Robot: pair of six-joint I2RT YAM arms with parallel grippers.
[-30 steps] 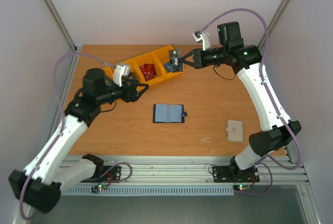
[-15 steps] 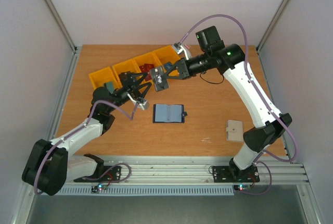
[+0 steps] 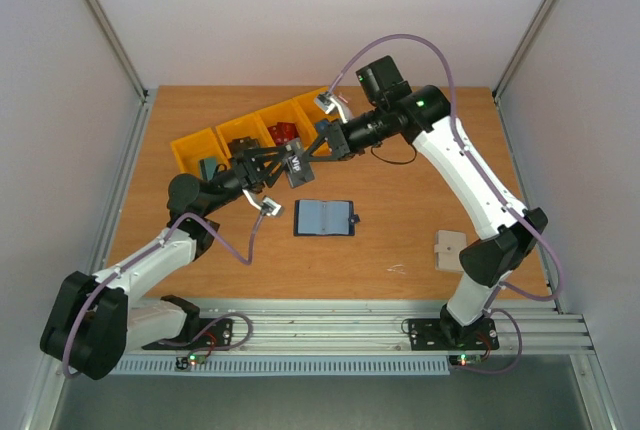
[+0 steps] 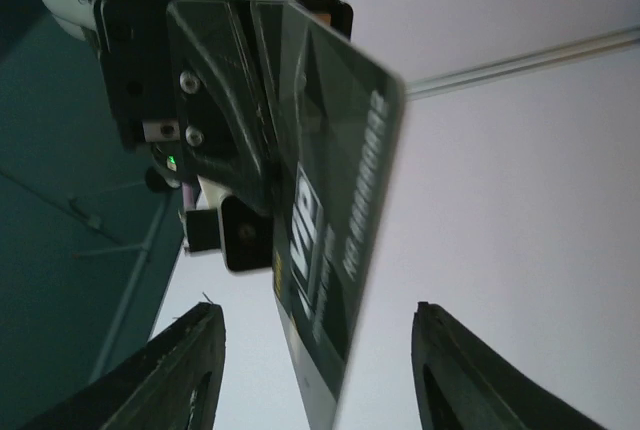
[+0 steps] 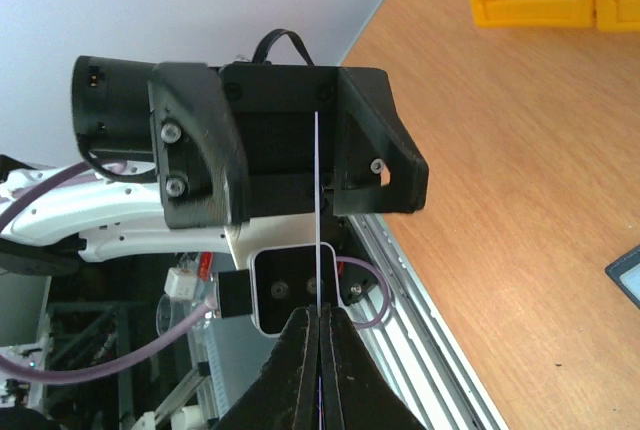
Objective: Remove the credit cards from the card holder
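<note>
Above the far tabletop point(image 3: 400, 245), the right claw point(image 3: 311, 150) pinches a dark card point(image 3: 296, 167), its print blurred, between the left claw's point(image 3: 278, 162) parted fingers; the open wallet point(image 3: 325, 218) lies nearer.

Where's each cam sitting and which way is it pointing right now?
Top: above and behind the bases, looking down on the table; both arms show.
Left wrist: aimed at the wall; left fingers flank the card held by the right fingers.
Right wrist: faces the left fingers, card edge-on; right fingers show, shut on it.
Shared: all three see the card.
</note>
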